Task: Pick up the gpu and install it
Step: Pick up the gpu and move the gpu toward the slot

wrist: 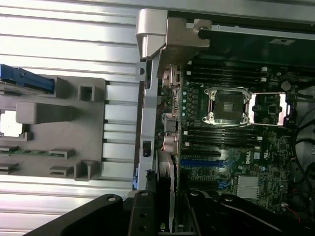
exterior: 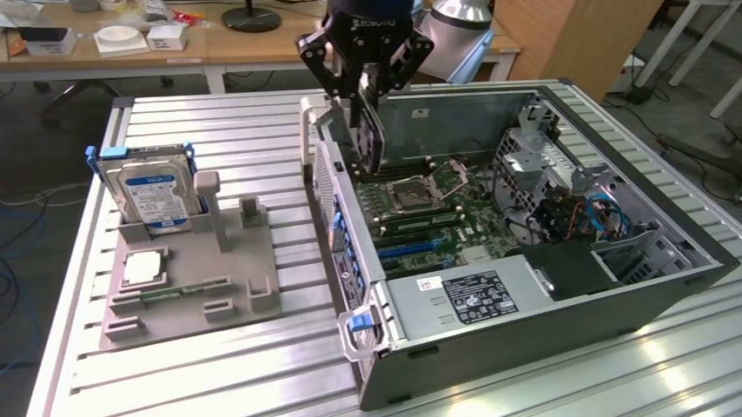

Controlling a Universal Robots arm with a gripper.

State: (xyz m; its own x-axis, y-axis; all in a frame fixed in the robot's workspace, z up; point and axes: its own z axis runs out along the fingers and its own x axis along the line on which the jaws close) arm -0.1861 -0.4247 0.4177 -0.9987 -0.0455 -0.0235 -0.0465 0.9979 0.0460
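Your gpu [exterior: 371, 139] is up in the air, not in its slot yet. It hangs with its flat face upright and its long side pointing down. The gripper [exterior: 365, 94] holds it at the top, with 2 fingers pressed on its 2 flat sides. The arm comes straight down from above, with the wrist pointing at the floor. The card hangs just over the open computer case [exterior: 545, 334], close to the wall on the exterior view's left. Under it lies the green motherboard [exterior: 447, 213]. In the wrist view you see the card edge-on [wrist: 165, 191]. Well apart, the hard drive [exterior: 149, 195] stands in the gray tray [exterior: 232, 291] on the table [exterior: 208, 382].
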